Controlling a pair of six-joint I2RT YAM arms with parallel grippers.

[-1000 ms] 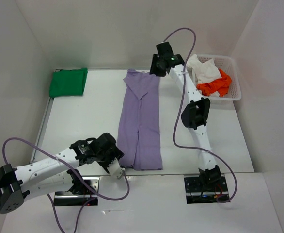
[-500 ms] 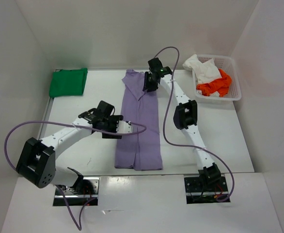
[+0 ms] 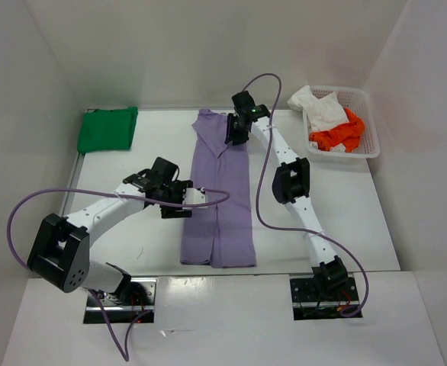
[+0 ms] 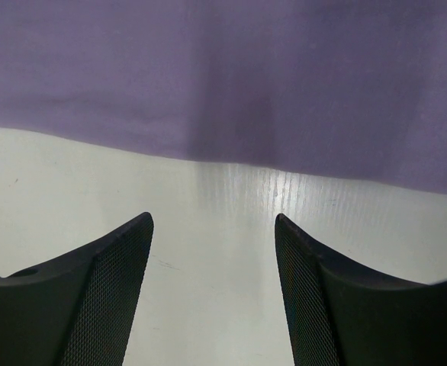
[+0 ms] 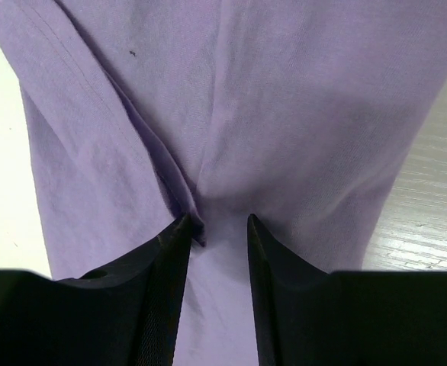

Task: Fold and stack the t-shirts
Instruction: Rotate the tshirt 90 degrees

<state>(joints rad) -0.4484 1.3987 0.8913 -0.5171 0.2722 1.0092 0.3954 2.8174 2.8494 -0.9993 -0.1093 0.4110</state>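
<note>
A lavender t-shirt (image 3: 223, 206) lies folded lengthwise down the middle of the table. My left gripper (image 3: 195, 197) sits at its left edge, about halfway along. In the left wrist view that gripper (image 4: 212, 217) is open over bare table, just short of the purple hem (image 4: 246, 69). My right gripper (image 3: 235, 131) rests on the shirt's far end. In the right wrist view its jaws (image 5: 217, 219) stand narrowly apart, tips pressed into the cloth (image 5: 284, 99), with a crease running up to the left fingertip. A folded green t-shirt (image 3: 107, 130) lies at the far left.
A white mesh basket (image 3: 370, 149) at the far right holds a crumpled white t-shirt (image 3: 319, 109) and an orange-red t-shirt (image 3: 338, 136). White walls enclose the table on three sides. Purple cables loop from both arms.
My left gripper swung from the table's near edge up to the middle of the lavender shirt's left side. My right gripper came down and left onto the shirt's far end, its jaws narrowing.
</note>
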